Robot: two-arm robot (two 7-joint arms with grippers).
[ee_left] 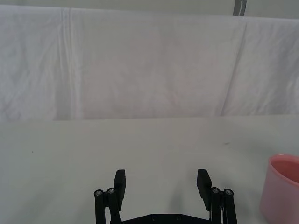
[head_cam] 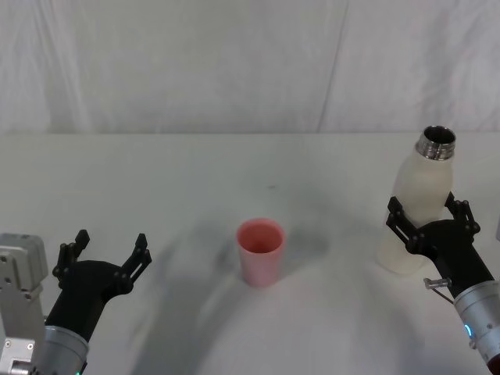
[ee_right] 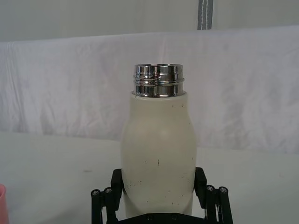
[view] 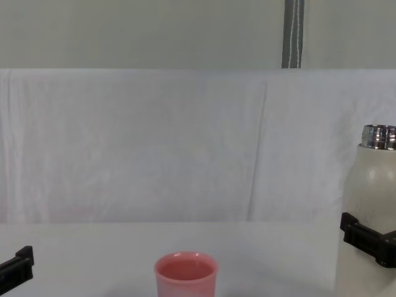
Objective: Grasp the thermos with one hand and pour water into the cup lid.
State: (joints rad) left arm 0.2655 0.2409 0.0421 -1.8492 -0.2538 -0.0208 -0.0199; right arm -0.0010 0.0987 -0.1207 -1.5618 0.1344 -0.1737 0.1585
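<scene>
The thermos [head_cam: 418,205] is a tall cream-white bottle with an open steel neck, standing upright on the white table at the right. My right gripper [head_cam: 430,212] is open around its lower body, one black finger close against each side; the right wrist view shows the thermos [ee_right: 158,154] between those fingers [ee_right: 117,181]. The cup lid [head_cam: 260,250], a small salmon-pink cup, stands upright at the table's middle, well left of the thermos. My left gripper [head_cam: 109,248] hovers open and holds nothing at the near left; the cup lid [ee_left: 282,189] lies off to its side.
A white cloth [head_cam: 195,180] hangs as a backdrop [view: 154,142] behind the table. A wide bare stretch lies between the cup lid and the thermos.
</scene>
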